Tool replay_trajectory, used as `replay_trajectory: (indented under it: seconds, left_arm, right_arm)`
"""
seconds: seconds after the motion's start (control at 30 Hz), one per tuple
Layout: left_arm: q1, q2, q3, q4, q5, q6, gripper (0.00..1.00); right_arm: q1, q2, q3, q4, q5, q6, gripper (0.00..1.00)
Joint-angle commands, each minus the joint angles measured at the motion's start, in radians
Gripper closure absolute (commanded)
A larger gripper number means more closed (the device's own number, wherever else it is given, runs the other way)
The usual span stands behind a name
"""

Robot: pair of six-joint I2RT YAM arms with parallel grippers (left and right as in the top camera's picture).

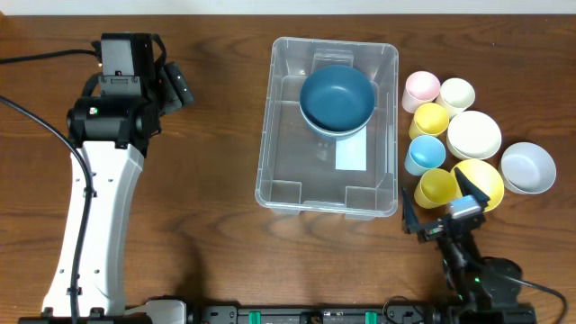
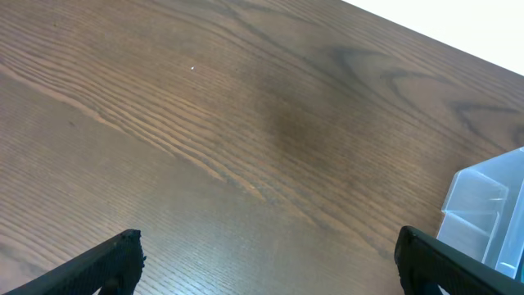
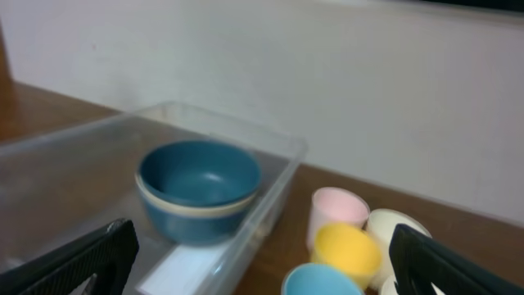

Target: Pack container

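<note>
The brown wooden surface (image 1: 216, 252) was the biggest thing, and everything sat on it. The container (image 1: 268, 135), a big clear box with round corners, stood open in the middle. From the right tool (image 1: 438, 200) it was ahead and to the left, close by. From the left tool (image 1: 175, 85) it was off to the right, well apart. Only one clear corner showed at the edge of the left wrist view.

The left tool was spread wide over bare wood. Its two black fingers (image 2: 115, 258) were far apart with nothing between them. The right tool was spread wide too and held nothing.

Inside the container, at the end far from the right tool, sat a dark blue bowl (image 1: 337, 97). It was nested in a second bowl (image 3: 192, 225) with a pale rim.

Just ahead of the right tool were a yellow bowl (image 1: 486, 180), a white bowl (image 1: 474, 133) and a pale grey bowl (image 1: 528, 166). Five cups stood between these bowls and the container. They were the near yellow cup (image 1: 436, 186), a blue cup (image 1: 425, 153), the far yellow cup (image 1: 429, 119), a pink cup (image 1: 421, 88) and a cream cup (image 1: 456, 94).

A white label (image 1: 351, 155) lay on the container's bottom, nearer the right tool than the blue bowl. Any writing on it was too small to read.
</note>
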Motion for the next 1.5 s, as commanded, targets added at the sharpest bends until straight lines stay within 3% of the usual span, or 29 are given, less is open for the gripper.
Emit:
replay_trajectory:
  seconds: [0.0, 0.23, 0.57, 0.83, 1.1, 1.2, 1.47]
  left_arm:
    - [0.004, 0.004, 0.011, -0.003, -0.008, 0.002, 0.02]
    - [0.004, 0.004, 0.011, -0.003, -0.008, 0.002, 0.02]
    - [0.004, 0.004, 0.011, -0.003, -0.008, 0.002, 0.02]
    - [0.004, 0.004, 0.011, -0.003, -0.008, 0.002, 0.02]
    - [0.004, 0.004, 0.011, -0.003, -0.008, 0.002, 0.02]
    - [0.004, 0.004, 0.011, -0.003, -0.008, 0.002, 0.02]
    - [0.004, 0.004, 0.011, -0.003, -0.008, 0.002, 0.02]
  right_arm:
    - [-0.008, 0.024, 0.211, -0.144, 0.046, 0.096, 0.01]
    - [-0.008, 0.283, 0.621, -0.604, 0.368, 0.094, 0.01]
    - [-0.023, 0.798, 0.945, -0.957, 0.384, 0.031, 0.01]
    - [-0.083, 1.038, 0.959, -0.985, 0.245, 0.031, 0.01]
    - [-0.089, 1.072, 0.959, -0.966, 0.234, 0.036, 0.01]
    - [-0.105, 1.075, 0.959, -0.966, 0.247, 0.109, 0.01]
    - [-0.299, 1.159, 0.958, -0.968, 0.136, 0.184, 0.01]
